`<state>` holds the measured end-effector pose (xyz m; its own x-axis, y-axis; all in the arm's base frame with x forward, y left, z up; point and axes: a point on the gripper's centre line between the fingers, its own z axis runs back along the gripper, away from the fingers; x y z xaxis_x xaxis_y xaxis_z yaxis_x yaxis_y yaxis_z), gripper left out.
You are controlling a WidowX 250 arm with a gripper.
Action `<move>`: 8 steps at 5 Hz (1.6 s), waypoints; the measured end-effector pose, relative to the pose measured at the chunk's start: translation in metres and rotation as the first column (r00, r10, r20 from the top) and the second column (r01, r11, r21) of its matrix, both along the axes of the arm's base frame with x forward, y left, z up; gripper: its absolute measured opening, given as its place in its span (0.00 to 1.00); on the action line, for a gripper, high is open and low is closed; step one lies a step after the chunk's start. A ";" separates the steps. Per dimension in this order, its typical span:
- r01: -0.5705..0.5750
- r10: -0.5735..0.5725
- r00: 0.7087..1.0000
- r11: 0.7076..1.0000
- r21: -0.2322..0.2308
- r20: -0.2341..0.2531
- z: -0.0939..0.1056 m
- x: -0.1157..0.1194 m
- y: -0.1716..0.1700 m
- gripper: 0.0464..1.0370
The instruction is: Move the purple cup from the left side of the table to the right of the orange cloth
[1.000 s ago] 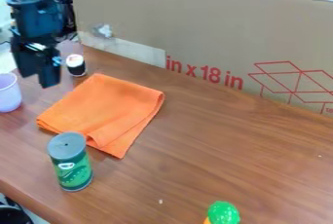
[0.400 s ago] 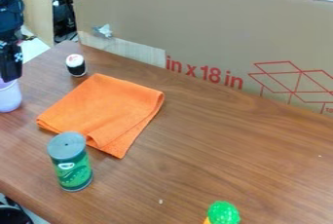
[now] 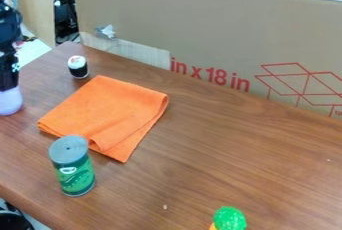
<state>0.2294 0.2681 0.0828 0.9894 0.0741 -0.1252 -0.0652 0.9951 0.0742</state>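
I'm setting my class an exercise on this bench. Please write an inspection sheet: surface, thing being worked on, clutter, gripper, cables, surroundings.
Surface: brown wood-grain table, with a small pale speck towards the front.
Thing being worked on: lilac cup at the left edge, its upper part hidden by the gripper.
Clutter: folded orange cloth; upright green can with a grey top; small black-and-white item beyond the cloth; green-topped object at the bottom edge.
Gripper: down at the cup; grip cannot be judged.
Cables: dark cord-like lines behind the far left corner, not clear enough to trace.
Surroundings: cardboard panel with red print along the far side.
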 end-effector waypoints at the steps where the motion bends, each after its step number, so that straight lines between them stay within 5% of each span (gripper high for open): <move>1: 0.025 -0.024 0.999 0.999 -0.020 0.023 -0.011 0.005 0.003 0.96; 4: 0.028 -0.027 0.999 0.999 -0.040 0.017 -0.034 0.009 0.004 0.92; 6: 0.020 -0.020 1.000 0.999 -0.049 0.005 -0.035 0.009 0.004 0.33; 7: 0.016 -0.016 1.000 0.998 -0.055 -0.005 -0.032 0.010 0.002 0.12; 8: 0.069 -0.071 0.997 0.996 -0.064 -0.038 -0.027 0.026 -0.017 0.05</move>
<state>0.2557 0.2509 0.0557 0.9859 -0.0041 -0.1670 0.0064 0.9999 0.0129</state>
